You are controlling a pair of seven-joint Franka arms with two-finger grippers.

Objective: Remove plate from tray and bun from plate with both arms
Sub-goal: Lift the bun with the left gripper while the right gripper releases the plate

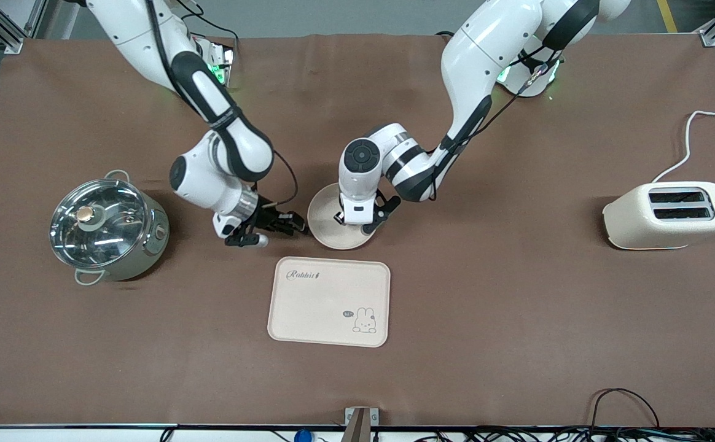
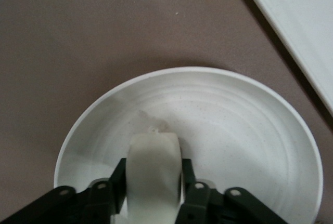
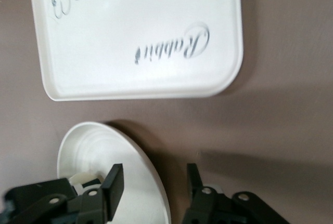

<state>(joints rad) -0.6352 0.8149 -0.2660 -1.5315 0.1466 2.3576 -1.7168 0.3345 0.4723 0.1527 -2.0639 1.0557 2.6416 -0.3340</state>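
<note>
Table point(image 1: 517, 319) w/ brown cover holds everything. Pot point(image 1: 107, 230) w/ glass lid sits at the right arm's end, toaster point(image 1: 668, 215) at the left arm's end. Rabbit tray point(image 1: 329, 301) lies mid-table, nearer the front camera than the plate point(image 1: 327, 224). Plate rests on the cover just beside the tray, not touching. Left gripper point(image 2: 154, 193) is over the plate, fingers pinching the bun point(image 2: 154, 174). Right gripper point(image 3: 154, 185) is at the plate's rim, fingers spread, holding nothing.
</note>
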